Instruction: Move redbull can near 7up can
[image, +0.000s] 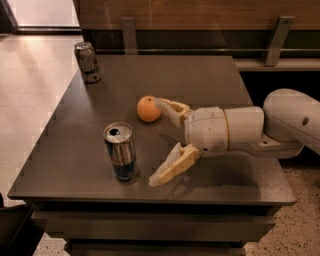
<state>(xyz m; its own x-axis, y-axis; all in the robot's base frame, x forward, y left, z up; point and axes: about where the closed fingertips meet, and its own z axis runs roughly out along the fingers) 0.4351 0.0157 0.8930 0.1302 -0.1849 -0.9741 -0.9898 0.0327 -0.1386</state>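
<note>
The redbull can stands upright near the front left of the dark table, slim, blue and silver, with a shiny open top. The 7up can stands upright at the far left corner, wider and silvery-grey with dark markings. My gripper reaches in from the right, low over the table, just right of the redbull can. It is open and empty. One finger lies at the right side of an orange, the other points at the base of the redbull can without touching it.
An orange sits mid-table between the cans, against my far finger. My white arm crosses the right half of the table. A wooden wall with metal brackets runs behind. The floor lies to the left.
</note>
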